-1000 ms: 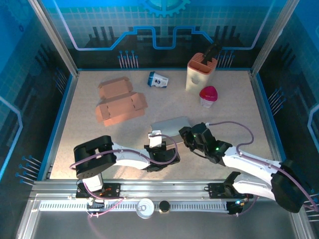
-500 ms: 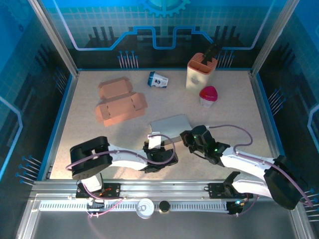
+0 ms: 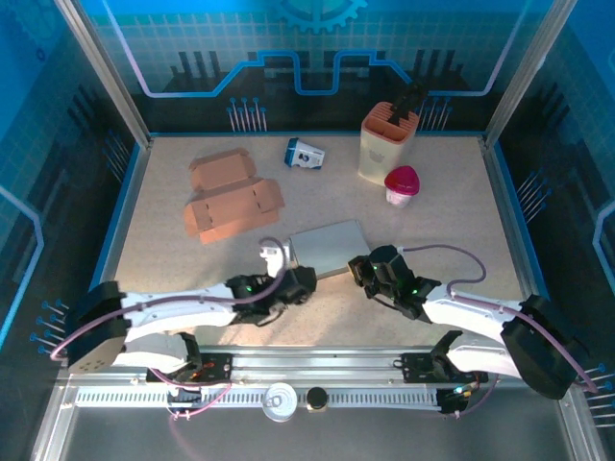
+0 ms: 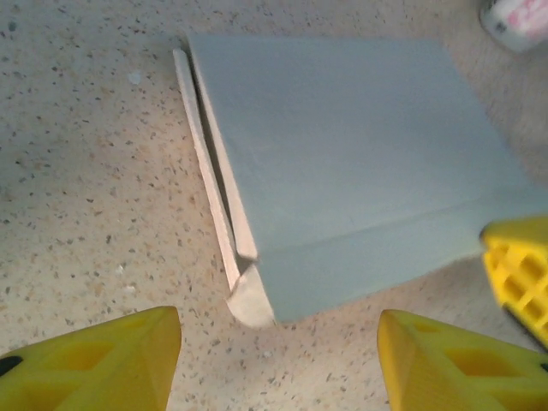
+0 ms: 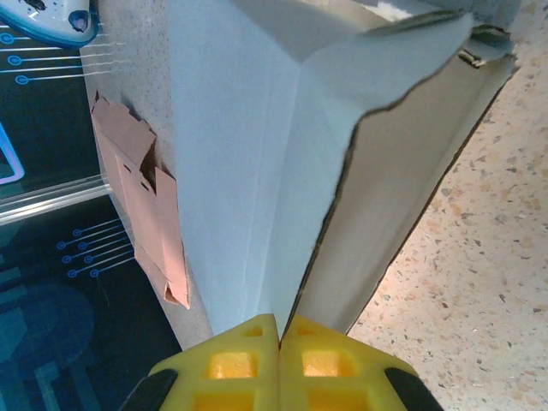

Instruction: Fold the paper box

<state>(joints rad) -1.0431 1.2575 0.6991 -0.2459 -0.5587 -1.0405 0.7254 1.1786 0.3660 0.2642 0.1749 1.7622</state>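
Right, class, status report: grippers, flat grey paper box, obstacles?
Left gripper open, short of the flat grey paper box. Right gripper shut on its edge. Pink cardboard boxes sit apart, back left.

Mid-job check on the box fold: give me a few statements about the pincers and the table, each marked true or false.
1. The right pincer is shut on an edge of the grey paper box. True.
2. The left pincer is clamped on the box. False: its jaws stand open, just short of the box's near corner.
3. The brown cardboard boxes lie on top of the grey box. False: they lie apart from it, farther back on the left.
4. The pink-lidded cup stands beside the knife block. True.
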